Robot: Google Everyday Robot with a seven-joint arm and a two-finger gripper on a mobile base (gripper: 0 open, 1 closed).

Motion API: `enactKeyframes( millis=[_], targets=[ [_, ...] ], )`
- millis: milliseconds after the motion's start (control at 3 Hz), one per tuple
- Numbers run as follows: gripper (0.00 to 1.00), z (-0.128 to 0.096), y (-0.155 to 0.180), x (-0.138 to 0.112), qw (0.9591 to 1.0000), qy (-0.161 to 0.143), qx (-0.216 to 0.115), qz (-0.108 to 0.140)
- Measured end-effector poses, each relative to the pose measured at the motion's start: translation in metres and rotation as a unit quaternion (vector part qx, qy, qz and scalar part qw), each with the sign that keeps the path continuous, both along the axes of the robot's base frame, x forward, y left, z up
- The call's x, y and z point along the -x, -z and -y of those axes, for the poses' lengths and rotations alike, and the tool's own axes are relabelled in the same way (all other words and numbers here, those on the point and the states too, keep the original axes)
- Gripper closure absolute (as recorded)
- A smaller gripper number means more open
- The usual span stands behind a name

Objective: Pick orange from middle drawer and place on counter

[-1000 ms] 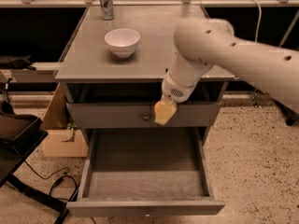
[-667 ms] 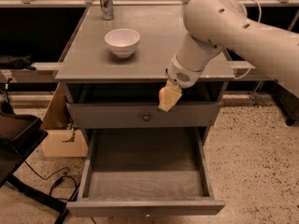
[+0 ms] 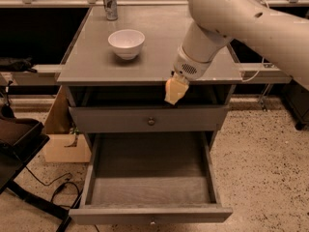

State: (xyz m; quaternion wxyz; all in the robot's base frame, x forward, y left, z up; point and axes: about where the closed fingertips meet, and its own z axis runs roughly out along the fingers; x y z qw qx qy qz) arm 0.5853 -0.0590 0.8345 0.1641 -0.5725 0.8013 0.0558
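Note:
The middle drawer (image 3: 149, 173) stands pulled open at the bottom, and its dark tray holds nothing. My gripper (image 3: 175, 92) hangs in front of the cabinet, just below the front edge of the counter (image 3: 159, 57) and above the open drawer. Its pale fingers (image 3: 176, 94) are closed around something, and a small orange patch, the orange (image 3: 169, 85), shows at their top left. Most of the orange is hidden by the fingers. My white arm (image 3: 227, 18) reaches in from the upper right over the counter.
A white bowl (image 3: 126, 42) sits at the left middle of the counter and a metal can (image 3: 110, 3) at its back left. A shut drawer front with a knob (image 3: 151, 121) lies above the open drawer. A cardboard box (image 3: 60, 139) and a black chair (image 3: 17, 139) stand at the left.
My gripper has risen from in front of the shut drawer front to just below the counter's front edge. The arm has lifted a little.

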Motion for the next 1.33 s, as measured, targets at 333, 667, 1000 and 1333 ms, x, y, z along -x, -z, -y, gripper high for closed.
enactKeyframes(
  millis=[333,667,1000,1333],
  targets=[
    [1.00,0.018,-0.042,-0.022,0.9980,0.055,-0.008,0.031],
    [1.00,0.044,-0.085,-0.051,0.9882,0.119,-0.047,0.083],
    [1.00,0.067,-0.105,-0.081,0.9701,0.174,-0.094,0.140],
    [1.00,0.101,-0.091,-0.092,0.9388,0.258,-0.138,0.182]
  ],
)
